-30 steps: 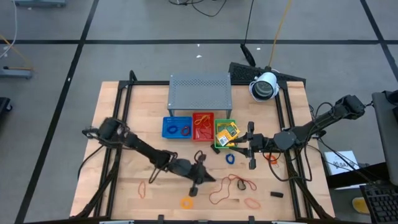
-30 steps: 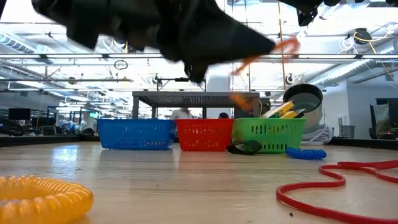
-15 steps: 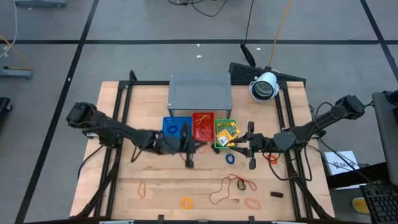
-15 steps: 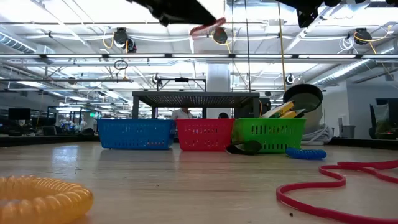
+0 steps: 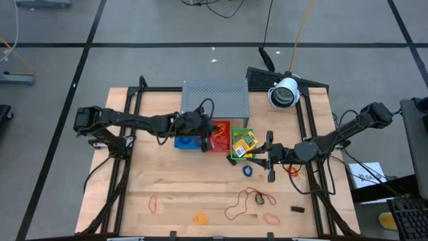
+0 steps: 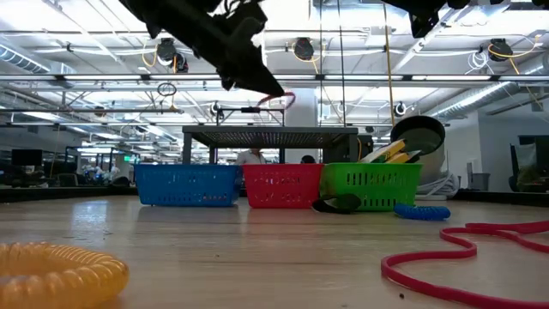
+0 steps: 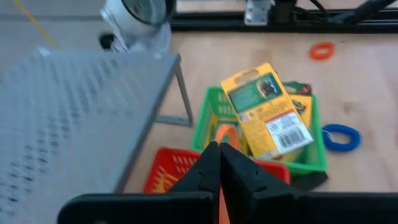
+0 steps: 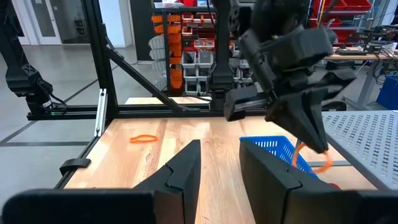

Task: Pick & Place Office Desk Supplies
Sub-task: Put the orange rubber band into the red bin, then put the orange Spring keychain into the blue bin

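Above red tray (image 5: 218, 127), left end effector (image 5: 208, 137) pinches rubber band (image 6: 276, 99).

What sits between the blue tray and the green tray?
The red tray sits between the blue tray and green tray, clearest in the low view.

Dark left arm reaching across from the left, its tool (image 5: 206, 136) pinching fingers together, dark right arm extending inward from the right, its tool (image 5: 269, 165) holding fingers parted
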`<state>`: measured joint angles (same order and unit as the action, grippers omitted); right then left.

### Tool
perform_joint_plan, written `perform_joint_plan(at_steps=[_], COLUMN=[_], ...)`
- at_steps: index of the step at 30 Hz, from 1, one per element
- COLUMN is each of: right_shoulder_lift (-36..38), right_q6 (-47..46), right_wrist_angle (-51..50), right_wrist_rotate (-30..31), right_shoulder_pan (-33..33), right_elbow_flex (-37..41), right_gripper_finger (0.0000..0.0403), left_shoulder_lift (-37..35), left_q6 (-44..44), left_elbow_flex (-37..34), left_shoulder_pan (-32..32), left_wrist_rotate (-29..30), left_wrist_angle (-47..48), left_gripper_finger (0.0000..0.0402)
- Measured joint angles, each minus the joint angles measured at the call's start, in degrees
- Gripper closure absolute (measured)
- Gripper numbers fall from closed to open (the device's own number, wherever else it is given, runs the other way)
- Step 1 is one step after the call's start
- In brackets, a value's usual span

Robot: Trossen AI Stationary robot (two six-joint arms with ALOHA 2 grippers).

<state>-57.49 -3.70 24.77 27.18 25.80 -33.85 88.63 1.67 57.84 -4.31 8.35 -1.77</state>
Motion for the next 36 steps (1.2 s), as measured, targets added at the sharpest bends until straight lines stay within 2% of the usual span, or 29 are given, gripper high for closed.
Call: perform_joint_plan(at_steps=[5,10,24,30,32,36], right_shoulder_lift=[0.0,0.0,0.0,0.0,0.0,0.0], right_q6=[0.0,0.0,0.1,0.1,0.1,0.1], right_wrist_angle=[0.0,-0.2,-0.2,-0.3,-0.3,-0.5], right_wrist_rotate=[0.0,0.0,0.0,0.0,0.0,0.0], right_shoulder_pan=[0.0,0.0,0.0,0.0,0.0,0.0], right_elbow_flex=[0.0,0.0,0.0,0.0,0.0,0.0], right_gripper_finger=[0.0303,0.0303,0.0303,0.0303,0.0303,0.0303], left_shoulder_lift=[0.0,0.0,0.0,0.0,0.0,0.4], left_q6=[-1.6,-0.8,-3.8,-8.4,-10.4,-11.6], left_elbow_flex=[0.0,0.0,0.0,0.0,0.0,0.0], left_shoulder_pan=[-1.5,-0.7,-0.7,-0.7,-0.5,1.8], left_wrist_rotate=[-5.1,-5.4,-5.3,-6.4,-8.5,-17.9], left_wrist_angle=[0.2,0.2,0.3,0.3,-0.3,-3.7], left_gripper_finger=[0.0378,0.0353,0.0202,0.0161,0.0156,0.0163])
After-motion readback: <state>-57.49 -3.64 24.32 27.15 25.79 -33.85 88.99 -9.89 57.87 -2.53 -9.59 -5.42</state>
